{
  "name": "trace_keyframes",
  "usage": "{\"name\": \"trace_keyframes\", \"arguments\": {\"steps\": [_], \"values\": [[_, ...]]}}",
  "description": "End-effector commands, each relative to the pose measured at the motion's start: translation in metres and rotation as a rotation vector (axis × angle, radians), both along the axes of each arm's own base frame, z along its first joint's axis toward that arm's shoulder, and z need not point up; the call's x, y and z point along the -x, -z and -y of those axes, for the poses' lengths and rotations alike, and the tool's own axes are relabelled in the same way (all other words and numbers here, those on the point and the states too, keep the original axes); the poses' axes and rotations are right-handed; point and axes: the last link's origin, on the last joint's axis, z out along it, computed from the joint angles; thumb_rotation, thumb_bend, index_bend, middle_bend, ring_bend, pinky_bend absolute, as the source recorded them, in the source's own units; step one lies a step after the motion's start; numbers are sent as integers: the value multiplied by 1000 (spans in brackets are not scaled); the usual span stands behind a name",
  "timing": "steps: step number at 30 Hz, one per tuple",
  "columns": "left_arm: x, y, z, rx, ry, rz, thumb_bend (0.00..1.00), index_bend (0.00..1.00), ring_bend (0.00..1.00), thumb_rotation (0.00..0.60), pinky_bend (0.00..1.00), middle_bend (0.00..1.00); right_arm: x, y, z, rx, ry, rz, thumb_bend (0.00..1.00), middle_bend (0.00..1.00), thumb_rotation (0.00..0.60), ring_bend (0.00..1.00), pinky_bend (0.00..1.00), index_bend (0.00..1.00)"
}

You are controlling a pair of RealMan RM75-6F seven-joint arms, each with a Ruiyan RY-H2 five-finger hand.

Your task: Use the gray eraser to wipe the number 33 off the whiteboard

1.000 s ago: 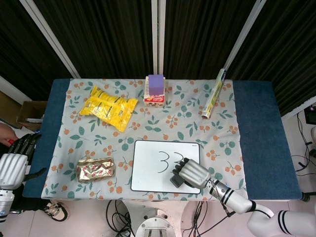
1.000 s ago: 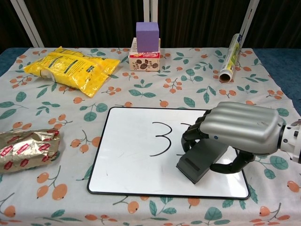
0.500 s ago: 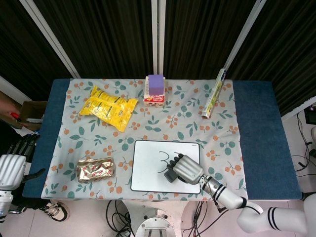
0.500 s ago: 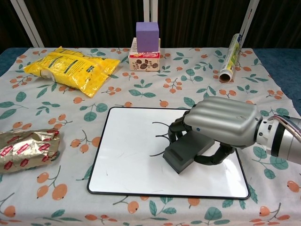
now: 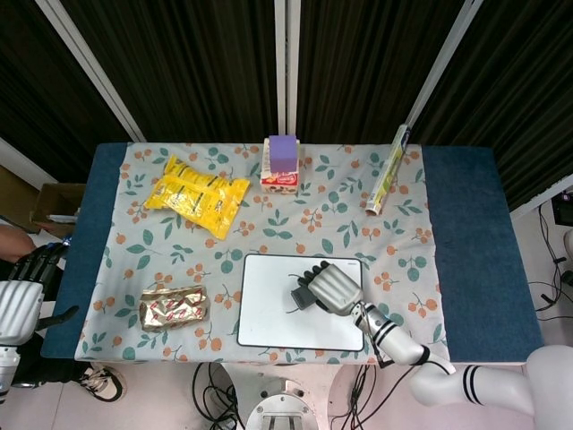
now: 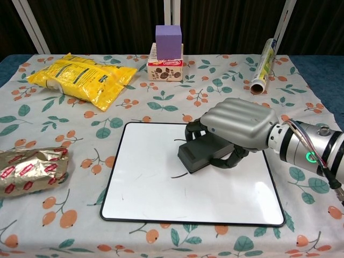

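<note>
Since a second ago my right hand (image 6: 236, 128) has swept the gray rectangular block eraser (image 6: 201, 154) leftward and up across the white rectangular whiteboard with the black frame (image 6: 161, 199), from the near right part of the board to its upper middle. My fingers (image 6: 196, 131) are clamped around the eraser, curled over its far edge with the thumb hooked under the near side, pressing it flat on the board. Where both digits stood before, I now see only short dark strokes: one just past the fingertips to the left, one curved remnant just below the eraser. I judge the 33 mostly wiped, with a further pass needed over those traces. Further out from the fingers, beyond the board's far edge, sit a purple cube on a small printed carton (image 6: 167, 54) and a foil roll (image 6: 263, 65); well off to the left lie a yellow crinkled snack bag (image 6: 80, 78) and a silver-and-red foil packet (image 6: 29, 171). My left hand (image 5: 31, 269) hangs off the table's left edge, fingers extended, apparently holding nothing.
</note>
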Motion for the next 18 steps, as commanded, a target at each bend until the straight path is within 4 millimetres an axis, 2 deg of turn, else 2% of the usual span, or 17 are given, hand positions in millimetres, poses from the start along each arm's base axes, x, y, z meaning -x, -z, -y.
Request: {"name": "trace_keyframes", "arguments": {"steps": [1, 18], "values": [[0, 0, 0, 0, -1, -1, 58, 85, 74, 600, 166, 96, -1, 1, 5, 19, 7, 2, 315, 731, 600, 640, 710, 875], [-2, 0, -1, 2, 3, -6, 57, 86, 74, 600, 166, 96, 2, -2, 23, 124, 63, 27, 333, 731, 600, 640, 710, 875]]}}
